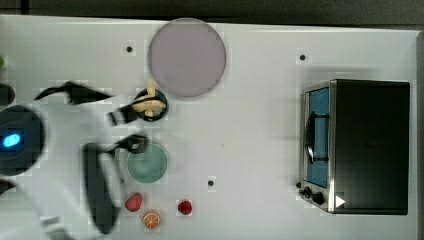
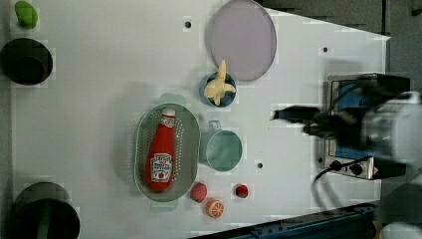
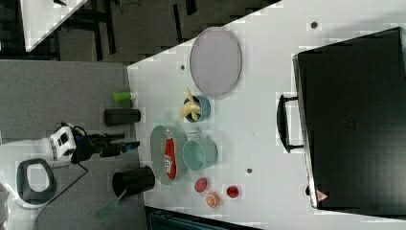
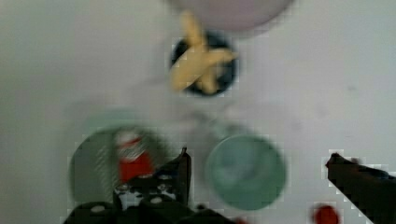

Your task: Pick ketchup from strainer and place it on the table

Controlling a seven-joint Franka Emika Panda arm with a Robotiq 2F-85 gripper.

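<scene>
The ketchup [image 2: 161,153], a red bottle with a white cap and label, lies lengthwise in the pale green strainer [image 2: 192,133] on the white table [image 2: 99,89]. The right view also shows the ketchup [image 3: 169,155] inside the strainer [image 3: 158,139]. My gripper [image 4: 259,163] hangs well above the table, open, with nothing between its fingers. From the wrist, the ketchup [image 4: 133,157] and strainer [image 4: 88,163] lie just beside one fingertip [image 4: 184,165]. In the top view my gripper [image 1: 131,130] and arm cover the strainer. My gripper [image 2: 293,122] is blurred in the left view.
A teal bowl [image 2: 223,149] touches the strainer's side. A blue bowl of banana [image 2: 219,88] and a purple plate [image 2: 243,39] stand beyond it. Small fruits [image 2: 215,207] lie near the table edge. A toaster oven [image 1: 360,145] stands at the top view's right. Dark cups [image 2: 27,60] stand at the left view's left.
</scene>
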